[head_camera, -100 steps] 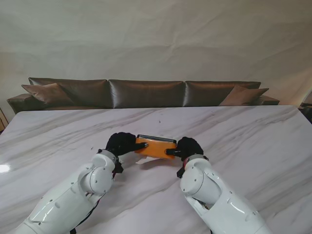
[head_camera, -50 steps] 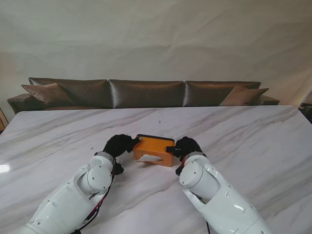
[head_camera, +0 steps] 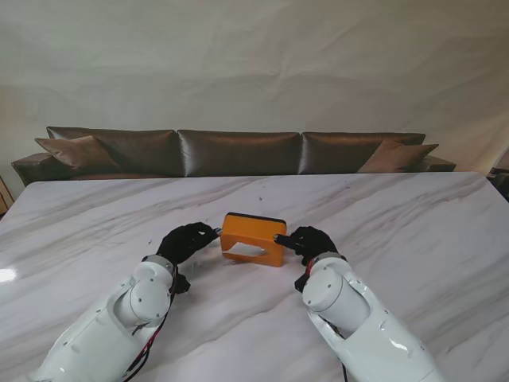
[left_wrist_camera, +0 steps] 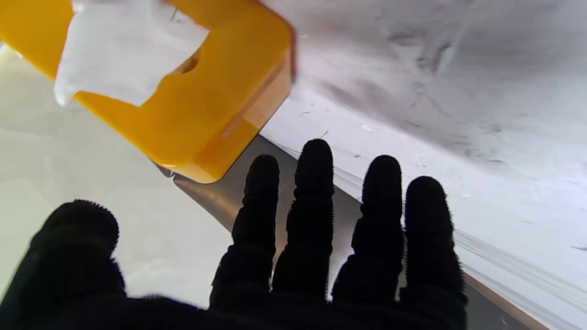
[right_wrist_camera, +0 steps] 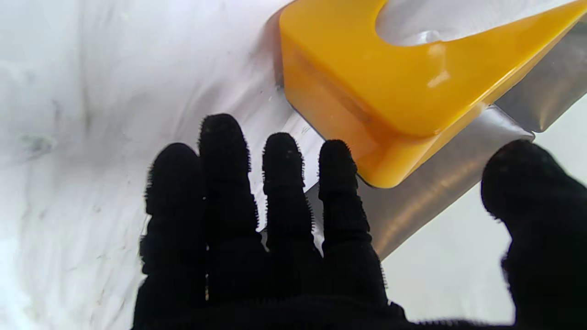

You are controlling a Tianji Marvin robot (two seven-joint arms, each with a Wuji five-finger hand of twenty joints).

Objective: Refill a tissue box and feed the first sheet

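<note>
— Hands first: how did they stand?

— Both were spread and holding nothing. From the stand's view the left hand (head_camera: 186,241) lay at about nine o'clock of the tissue box (head_camera: 253,239), fingertips just beside its end. The right hand (head_camera: 308,240) lay at three o'clock, its fingertips at or touching the other end; whether they touched I couldn't tell. In each wrist view the fingers (left_wrist_camera: 314,183) were straight and apart, with a gap to the box's corner in the left one only.

— And the box?

— It was orange and stood near the middle of the worktop (head_camera: 413,231), tipped on a long edge so that its slotted face looked toward me.

— Was it refilled?

— I judged so. The left wrist view showed a white sheet (left_wrist_camera: 124,50) coming out through the opening in the yellow-orange face. The right wrist view also showed something pale inside the cutout.

— What remained, then?

— Little, I'd say. The sheet looked fed. The box was not flat with its opening upward, but it already rested on the worktop, so no setting down seemed to remain.

— Anything beyond?

— At twelve o'clock, past the worktop's far edge, stood a dark sofa (head_camera: 238,151).
</note>
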